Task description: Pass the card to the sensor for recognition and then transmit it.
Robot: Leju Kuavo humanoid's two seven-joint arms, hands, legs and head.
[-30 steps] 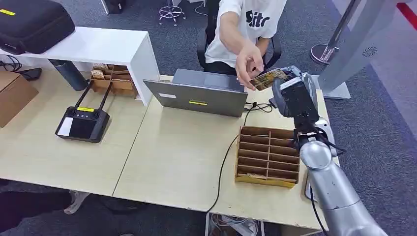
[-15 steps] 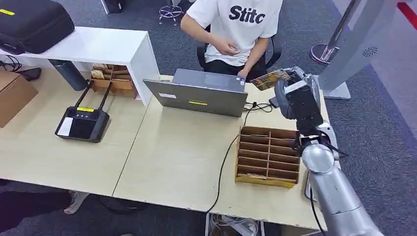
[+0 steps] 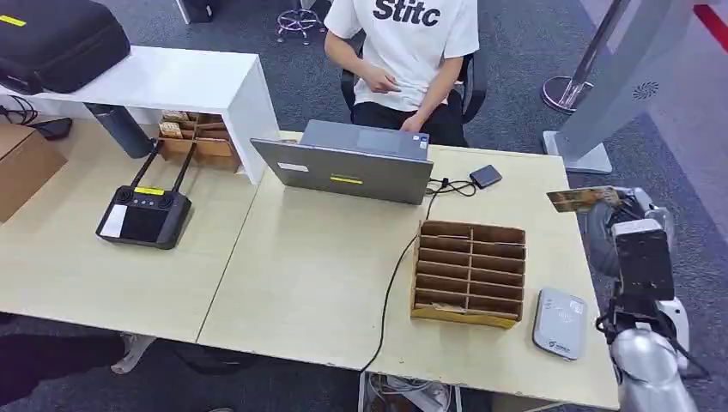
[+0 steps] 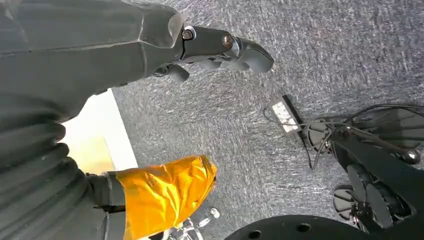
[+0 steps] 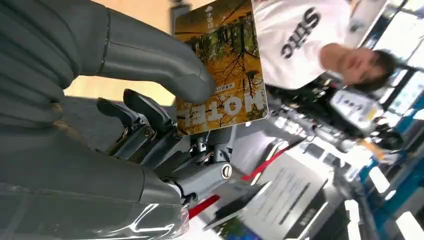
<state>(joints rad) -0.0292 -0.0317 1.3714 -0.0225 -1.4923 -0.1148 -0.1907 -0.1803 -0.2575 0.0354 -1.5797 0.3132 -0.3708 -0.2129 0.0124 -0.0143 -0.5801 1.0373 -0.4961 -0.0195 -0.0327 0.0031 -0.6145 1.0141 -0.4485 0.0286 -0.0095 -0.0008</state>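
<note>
One card [image 3: 580,199] sits pinched in the right hand's [image 3: 620,206] fingers [image 5: 150,55] at right of frame, above the sensor [image 3: 560,323]; left hand [image 4: 220,50] fingers released.

Grey laptop [image 3: 352,160] stood open at desk's [image 3: 300,275] far edge, before seated person in white T-shirt [image 3: 412,39]. Cardboard divider tray [image 3: 469,273] lay near desk's right end. Black remote controller [image 3: 143,213] lay on left desk. Black case [image 3: 60,39] rested on white shelf [image 3: 172,81]. Small black box [image 3: 486,176] sat right of laptop.
</note>
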